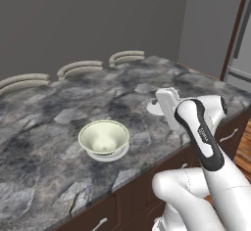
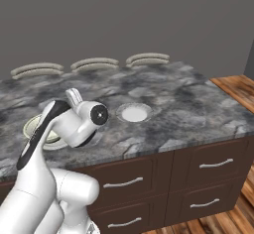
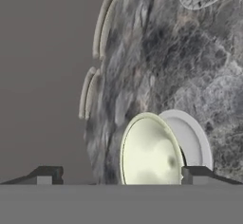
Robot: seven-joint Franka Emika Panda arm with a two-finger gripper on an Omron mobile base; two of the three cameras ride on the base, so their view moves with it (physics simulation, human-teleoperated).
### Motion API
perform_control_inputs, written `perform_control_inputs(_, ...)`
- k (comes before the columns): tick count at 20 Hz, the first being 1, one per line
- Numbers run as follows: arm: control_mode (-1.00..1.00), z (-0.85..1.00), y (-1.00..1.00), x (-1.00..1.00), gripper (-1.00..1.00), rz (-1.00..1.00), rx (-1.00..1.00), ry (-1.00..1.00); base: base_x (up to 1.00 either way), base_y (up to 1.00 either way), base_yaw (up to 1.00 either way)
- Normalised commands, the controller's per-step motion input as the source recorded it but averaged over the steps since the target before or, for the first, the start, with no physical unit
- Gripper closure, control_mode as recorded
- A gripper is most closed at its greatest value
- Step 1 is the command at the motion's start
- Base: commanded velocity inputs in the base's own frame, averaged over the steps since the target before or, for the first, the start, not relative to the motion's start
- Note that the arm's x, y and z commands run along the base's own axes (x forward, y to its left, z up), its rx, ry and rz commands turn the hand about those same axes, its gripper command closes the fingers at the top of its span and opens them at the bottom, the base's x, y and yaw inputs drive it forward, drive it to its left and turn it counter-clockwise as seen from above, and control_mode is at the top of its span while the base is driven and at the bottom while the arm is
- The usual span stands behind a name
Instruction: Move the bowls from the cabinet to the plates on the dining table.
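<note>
The cream-white bowl (image 1: pixel 104 137) sits on a white plate (image 3: pixel 192 140) on the dining table (image 1: pixel 44 127). The gripper (image 3: pixel 124 175) hovers beside it, fingers spread wide and empty. At two o'clock lies the second plate (image 2: pixel 134 113), bare.

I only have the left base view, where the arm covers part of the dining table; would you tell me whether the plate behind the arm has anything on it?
Observer: In the right base view that plate lies in the open and is bare, with no bowl on it.
Operator: Thank you. Is the pincer holding anything at the moment?
Observer: No. In the hand view the pincer stands wide open and holds nothing, and the cream bowl sits on its own plate just ahead of the fingertips.
</note>
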Motion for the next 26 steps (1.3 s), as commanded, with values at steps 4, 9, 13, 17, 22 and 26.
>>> perform_control_inputs(4, -1.0, 0.25, -0.15, -0.36, -1.0, -0.03, 0.09, 0.1, 0.0, 0.0, 0.0)
perform_control_inputs(9, -1.0, 0.37, -0.09, -0.36, -1.0, -0.03, 0.1, 0.06, 0.0, 0.0, 0.0)
perform_control_inputs(13, -1.0, 0.36, -0.02, -0.32, -1.0, -0.02, 0.02, 0.05, 0.0, 0.0, 0.0)
perform_control_inputs(17, -1.0, 0.25, -0.03, -0.36, -1.0, -0.01, 0.0, 0.03, 0.0, 0.0, 0.0)
perform_control_inputs(22, -1.0, 0.28, -0.15, -0.46, -1.0, 0.0, 0.0, 0.0, 0.0, 0.0, 0.0)
perform_control_inputs(26, -1.0, 0.26, -0.09, -0.43, -1.0, 0.03, -0.07, -0.11, 0.0, 0.0, 0.0)
